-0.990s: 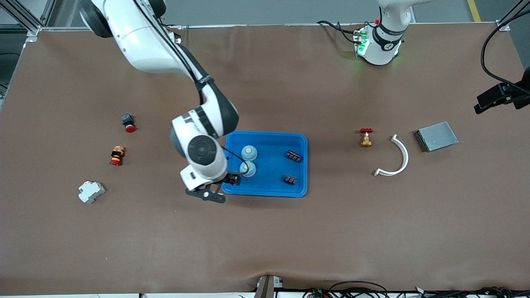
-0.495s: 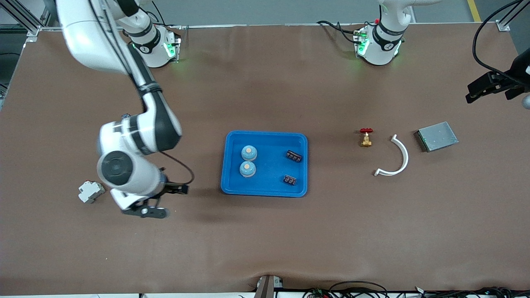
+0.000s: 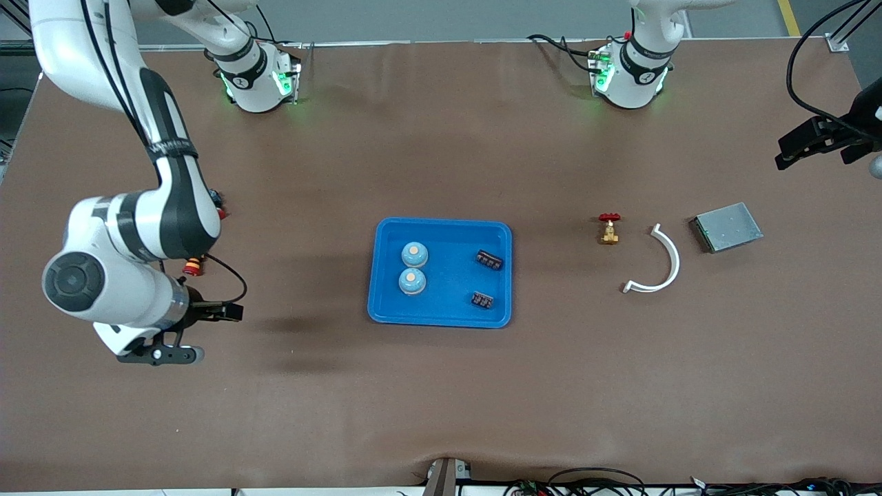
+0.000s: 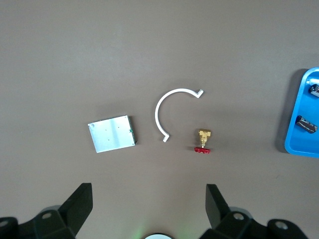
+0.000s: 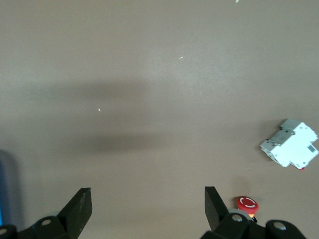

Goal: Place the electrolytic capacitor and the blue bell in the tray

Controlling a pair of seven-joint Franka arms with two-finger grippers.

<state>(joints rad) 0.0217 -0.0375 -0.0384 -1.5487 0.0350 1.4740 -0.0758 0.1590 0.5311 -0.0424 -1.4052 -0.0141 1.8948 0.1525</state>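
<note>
The tray [image 3: 441, 313] sits mid-desk, two blue bells [image 3: 414, 253] at its 9 o'clock. Right end effector [image 5: 147, 209] hangs spread and empty; left end effector [image 4: 148, 206] waits spread. Reaching low might bump the white switch [image 5: 290, 150].

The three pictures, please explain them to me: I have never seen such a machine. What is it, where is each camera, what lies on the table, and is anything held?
These are two white robot arms bolted at one table edge, each ending in two-fingered jaws. The wide picture comes from a high camera facing them. The other two come from cameras on the arms' wrists, looking down past the jaws.

The right gripper hangs open and empty over the right arm's end of the table. The left gripper, also open and empty, waits over the left arm's end.

In the middle lies a blue tray holding two blue bells and two small dark parts. Toward the left arm's end lie a small brass valve, a white curved strip and a grey plate.
</note>
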